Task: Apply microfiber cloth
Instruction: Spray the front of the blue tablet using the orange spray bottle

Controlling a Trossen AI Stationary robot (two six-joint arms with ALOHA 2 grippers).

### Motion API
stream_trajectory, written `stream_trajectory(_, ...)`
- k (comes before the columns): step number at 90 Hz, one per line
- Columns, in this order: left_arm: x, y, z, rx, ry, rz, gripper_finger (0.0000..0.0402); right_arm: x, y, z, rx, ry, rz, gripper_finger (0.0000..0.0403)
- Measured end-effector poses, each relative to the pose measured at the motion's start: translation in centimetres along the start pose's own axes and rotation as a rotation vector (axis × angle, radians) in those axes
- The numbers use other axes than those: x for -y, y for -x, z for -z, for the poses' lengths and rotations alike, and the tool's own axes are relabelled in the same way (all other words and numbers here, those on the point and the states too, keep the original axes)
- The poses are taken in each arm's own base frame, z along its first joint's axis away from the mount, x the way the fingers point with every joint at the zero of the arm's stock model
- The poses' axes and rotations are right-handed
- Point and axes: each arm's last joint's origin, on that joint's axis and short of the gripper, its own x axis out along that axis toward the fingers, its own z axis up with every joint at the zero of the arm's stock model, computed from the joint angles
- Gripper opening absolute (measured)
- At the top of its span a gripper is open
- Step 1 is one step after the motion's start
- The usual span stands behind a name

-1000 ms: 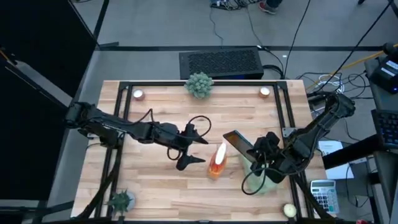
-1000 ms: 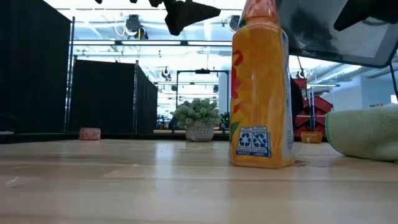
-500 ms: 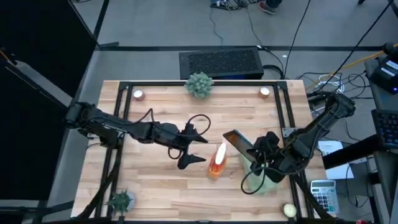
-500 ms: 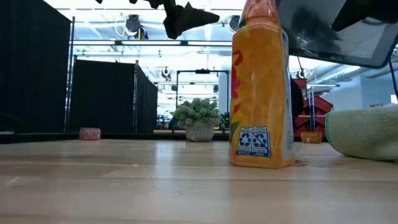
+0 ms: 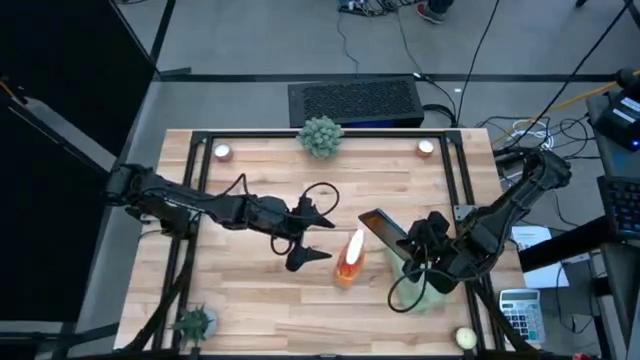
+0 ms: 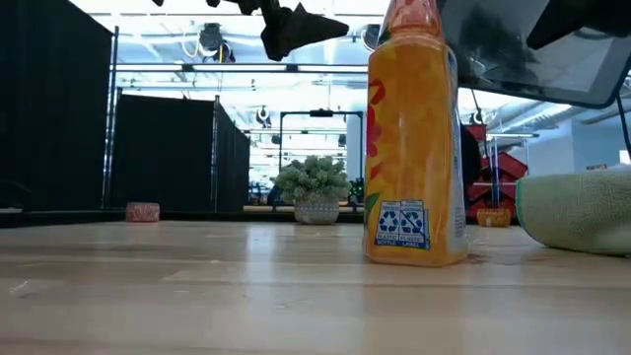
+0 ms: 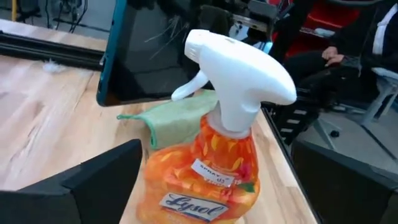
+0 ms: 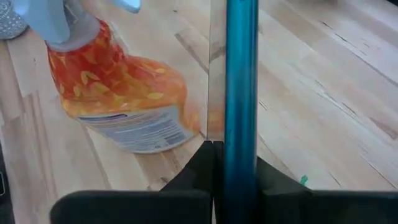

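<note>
The soft pale green microfiber cloth [image 5: 425, 292] lies on the wooden slatted counter [image 5: 260, 290] near its right edge, under the right arm, beside the orange spray bottle with a white trigger head [image 5: 349, 259]. The right gripper [image 5: 408, 243] is clenched on the edge of a flat black tablet with a teal rim [image 5: 383, 230], held tilted above the cloth. The left gripper [image 5: 318, 238] hovers released, its jaws spread, just left of the bottle. A small pale green plant in a pot [image 5: 320, 135] stands at the far edge.

An orange spray bottle [image 6: 414, 148] stands on the wooden table [image 6: 197, 296], the microfiber cloth [image 6: 577, 209] just beside it.
</note>
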Motion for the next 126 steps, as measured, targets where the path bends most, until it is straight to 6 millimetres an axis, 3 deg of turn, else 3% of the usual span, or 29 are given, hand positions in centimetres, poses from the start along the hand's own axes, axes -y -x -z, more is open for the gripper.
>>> stream_trajectory(43, -0.1, 0.0, 0.2, -0.021, -0.013, -0.007, 0.0400, 0.0, 0.0, 0.0, 0.000, 0.006, -0.001, 0.0006)
stream_trajectory(56, -0.3, 0.0, 0.4, -0.044, 0.064, -0.027, 0.0400, 0.0, 0.0, 0.0, 0.000, 0.015, -0.001, 0.0006)
stream_trajectory(72, -0.4, 0.0, -0.1, 0.007, -0.023, -0.019, 0.0400, -0.1, 0.0, 0.0, 0.001, 0.004, -0.014, 0.0006)
stream_trajectory(103, -1.8, -3.9, 1.4, 0.122, -0.156, 0.066, 0.0400, -0.3, 0.2, 0.3, -0.019, -0.039, -0.035, 0.0006)
stream_trajectory(126, -1.6, -4.7, 1.7, 0.167, -0.165, 0.179, 0.0400, -0.5, 0.2, 0.2, -0.017, -0.051, -0.048, 0.0006)
